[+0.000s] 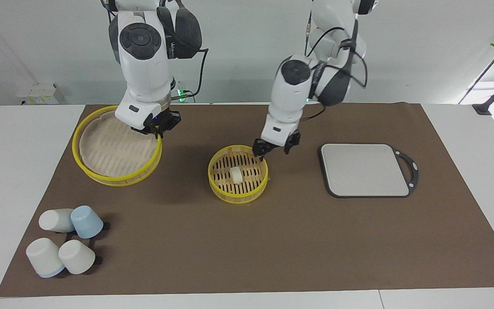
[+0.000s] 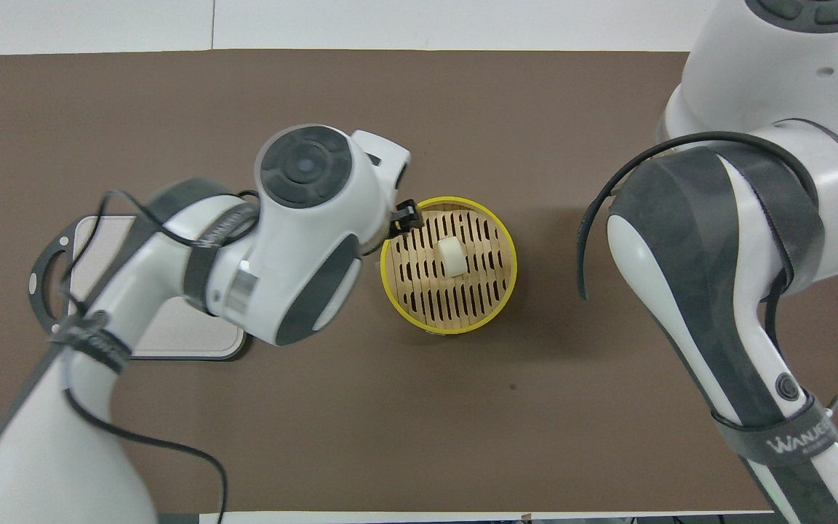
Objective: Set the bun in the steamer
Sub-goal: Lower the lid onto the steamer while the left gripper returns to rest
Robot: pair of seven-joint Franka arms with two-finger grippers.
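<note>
Facing view
- Small cream-white dough bun [image 1: 236,174] lies on the pale slatted floor of the round yellow-rimmed steamer basket [image 1: 215,177], about at its middle, touching nothing but the slats.
- That steamer sits mid-table on the brown mat [image 1: 247,249].
- Left gripper [image 1: 275,151] hangs over the steamer's rim on the side nearer the robots, toward the left arm's end. Fingers spread apart, nothing between them; one tip over the rim, height above it and contact not certain.
- Larger round yellow-rimmed lid [image 1: 101,150] with pale woven inside is held in the air by the right gripper, toward the right arm's end of the table, nearer the robots than the steamer.
- Right gripper [image 1: 158,127] holds the lid up by its edge, on the side toward the steamer. Its fingers are closed on the edge.
- Grey rectangular board with black rim and handle loop [image 1: 367,169] lies flat toward the left arm's end, beside the steamer and apart from it.
- Four cups [image 1: 64,244], three white and one pale blue, tipped over in a cluster at the mat's corner farthest from the robots, right arm's end.

Overhead view
- Bun [image 2: 452,256] shows in the steamer [image 2: 492,306], near the centre of the slats.
- Left gripper [image 2: 403,217]: only one dark fingertip peeks out from under the wrist, over the steamer's rim; spread not readable here.
- Board [image 2: 52,266] mostly covered by the left arm; handle loop shows.
- Right arm fills that end of the view; its gripper is out of sight.
</note>
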